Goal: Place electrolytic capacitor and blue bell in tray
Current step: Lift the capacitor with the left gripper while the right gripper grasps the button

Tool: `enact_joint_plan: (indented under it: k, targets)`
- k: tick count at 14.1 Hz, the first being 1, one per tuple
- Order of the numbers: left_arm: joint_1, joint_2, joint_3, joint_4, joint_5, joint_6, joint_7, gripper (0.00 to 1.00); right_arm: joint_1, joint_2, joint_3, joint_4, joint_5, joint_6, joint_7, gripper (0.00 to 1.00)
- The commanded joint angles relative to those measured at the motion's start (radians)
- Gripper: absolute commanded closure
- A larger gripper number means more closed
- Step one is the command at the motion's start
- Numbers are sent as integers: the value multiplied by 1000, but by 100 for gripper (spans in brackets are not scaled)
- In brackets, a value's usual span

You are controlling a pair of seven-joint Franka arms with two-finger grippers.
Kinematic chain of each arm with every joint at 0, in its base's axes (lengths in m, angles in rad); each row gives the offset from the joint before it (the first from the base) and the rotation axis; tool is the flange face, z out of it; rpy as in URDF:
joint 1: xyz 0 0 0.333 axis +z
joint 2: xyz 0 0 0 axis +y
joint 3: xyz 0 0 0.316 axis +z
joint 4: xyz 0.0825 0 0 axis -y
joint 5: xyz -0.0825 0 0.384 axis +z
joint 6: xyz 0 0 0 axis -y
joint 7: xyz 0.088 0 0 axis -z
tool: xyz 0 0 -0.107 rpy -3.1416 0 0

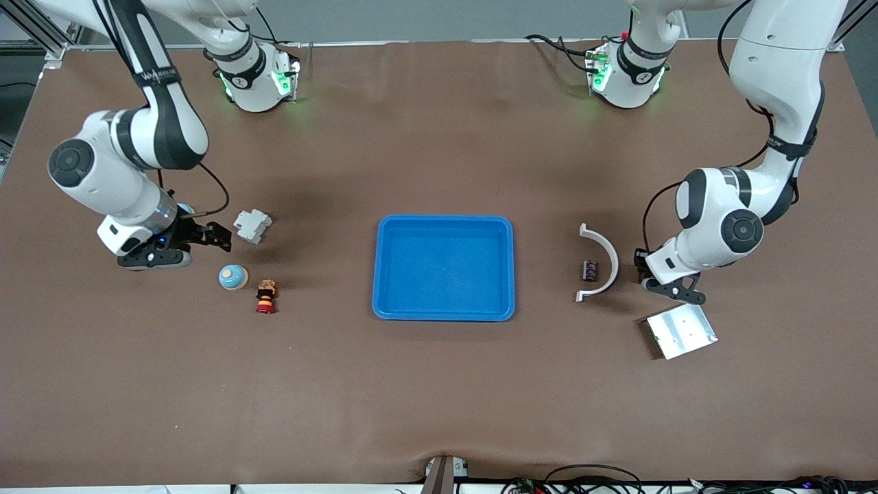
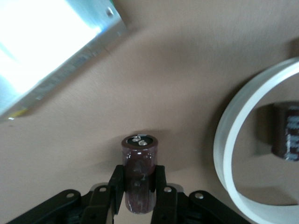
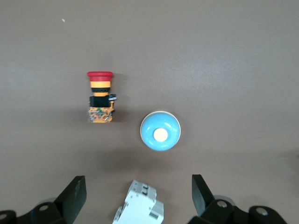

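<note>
The blue tray lies at the table's middle with nothing in it. My left gripper is low between the silver plate and the white arc. In the left wrist view it is shut on a dark brown electrolytic capacitor; that capacitor is hidden in the front view. A second dark capacitor lies inside the arc, and shows in the left wrist view. The blue bell sits toward the right arm's end. My right gripper is open and empty over the white breaker.
A white circuit breaker lies farther from the front camera than the bell. A red emergency-stop button lies beside the bell. A white curved arc and a flat silver plate lie by the left gripper.
</note>
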Motion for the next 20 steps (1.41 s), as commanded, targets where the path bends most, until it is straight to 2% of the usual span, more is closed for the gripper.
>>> enact_joint_plan:
  k: [1,5,9,13,16,20]
  targets:
    - [-2,-96,-15,7,-4,-65,-97,100,-4,64,0,9,12,60,7,0]
    - [-2,-183,-84,82,-67,-196,-379,100,-18,171,-1,12,11,199,-1,0]
    - [-8,-194,-185,252,-93,-385,-750,100,-21,222,-1,18,11,272,-5,0]
    - [-49,-153,-286,337,-93,-386,-1108,100,-20,266,-1,26,9,318,-7,0]
    - [-164,-58,-289,395,-79,-357,-1275,100,-19,291,0,38,6,325,-7,0]
    - [-262,14,-289,383,-78,-230,-1386,100,-15,315,0,43,6,348,-7,0]
